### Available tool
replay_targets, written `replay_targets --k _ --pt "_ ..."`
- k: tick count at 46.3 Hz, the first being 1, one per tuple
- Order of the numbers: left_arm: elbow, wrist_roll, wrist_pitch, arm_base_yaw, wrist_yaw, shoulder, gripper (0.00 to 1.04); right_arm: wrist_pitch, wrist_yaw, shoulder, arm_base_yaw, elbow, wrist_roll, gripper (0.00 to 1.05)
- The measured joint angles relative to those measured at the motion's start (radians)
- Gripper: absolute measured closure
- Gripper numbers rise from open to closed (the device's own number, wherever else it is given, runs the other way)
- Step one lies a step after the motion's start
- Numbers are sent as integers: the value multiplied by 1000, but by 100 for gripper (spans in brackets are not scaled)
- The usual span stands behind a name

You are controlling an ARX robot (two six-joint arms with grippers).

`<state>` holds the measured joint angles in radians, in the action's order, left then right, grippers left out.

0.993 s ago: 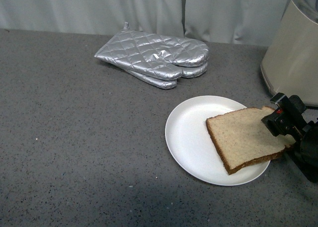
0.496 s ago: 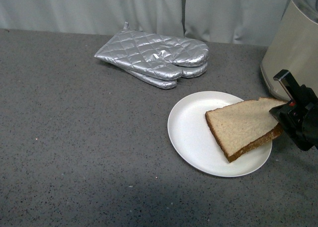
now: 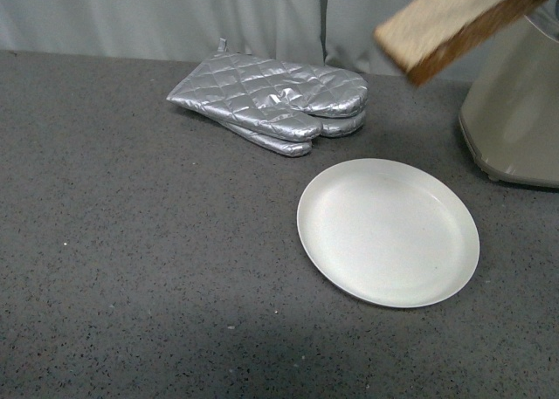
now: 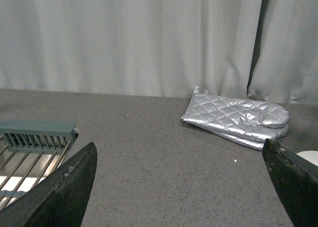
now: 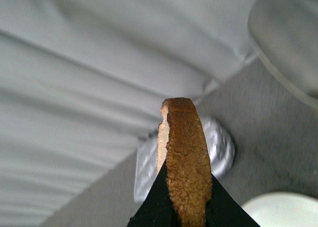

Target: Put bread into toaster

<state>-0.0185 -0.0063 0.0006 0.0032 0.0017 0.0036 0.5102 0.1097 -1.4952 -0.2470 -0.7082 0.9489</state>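
The bread (image 3: pixel 450 19), a tan slice with a brown crust, hangs tilted high in the air at the upper right of the front view, beside the top of the beige toaster (image 3: pixel 515 111). The arm holding it is outside that picture. In the right wrist view my right gripper (image 5: pixel 185 192) is shut on the bread (image 5: pixel 185 147), seen edge-on between the black fingers, with the toaster (image 5: pixel 288 33) beyond. My left gripper (image 4: pixel 179 187) is open over bare counter with nothing between its fingers.
The white plate (image 3: pixel 389 233) lies empty in front of the toaster. Silver quilted oven mitts (image 3: pixel 271 98) lie at the back near the curtain. A wire rack with a grey-green frame (image 4: pixel 30 147) sits beside the left gripper.
The right gripper has lifted the bread off the plate, up and toward the toaster's top, and has left the front view. The plate is now empty.
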Motion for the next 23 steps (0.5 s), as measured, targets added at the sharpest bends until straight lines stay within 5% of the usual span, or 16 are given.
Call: replay_targets --k 14,23 --pt "0 0 0 0 0 0 7 -100 322 51 248 -135 -164 102" --pt "0 0 0 0 0 0 7 -92 475 -28 307 -214 -278 102"
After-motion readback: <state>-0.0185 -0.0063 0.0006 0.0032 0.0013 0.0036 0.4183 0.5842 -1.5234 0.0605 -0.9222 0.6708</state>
